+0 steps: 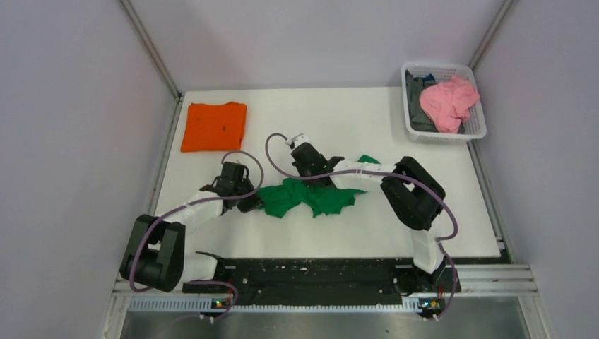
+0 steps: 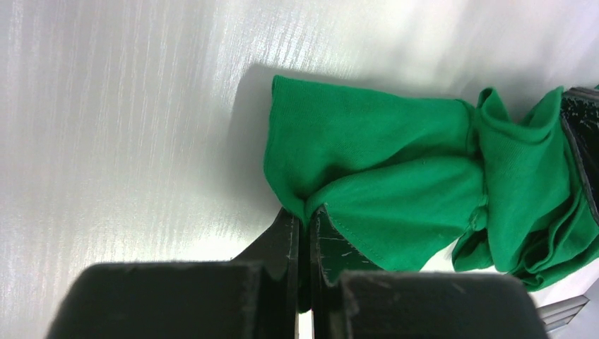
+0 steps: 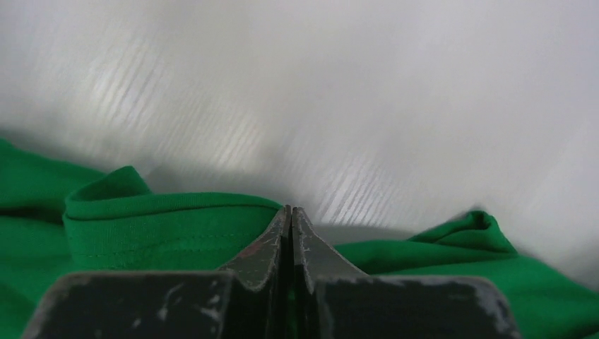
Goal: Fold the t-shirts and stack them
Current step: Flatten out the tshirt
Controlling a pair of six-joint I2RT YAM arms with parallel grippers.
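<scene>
The green t-shirt [image 1: 311,198] lies crumpled in a bunch at the middle of the white table. My left gripper [image 1: 248,201] is at its left end, shut on a fold of the green cloth [image 2: 367,176]; the cloth runs down between the fingertips [image 2: 288,233]. My right gripper [image 1: 314,176] is over the shirt's back edge, shut with nothing between the fingers. The orange t-shirt [image 1: 214,126] lies folded flat in a square at the back left of the table.
A white basket [image 1: 475,131] at the back right corner holds a pink cloth [image 1: 448,102] and a grey one [image 1: 417,88]. Grey walls close in the table on both sides and behind. The arm bases sit on a black rail [image 1: 311,275] at the near edge.
</scene>
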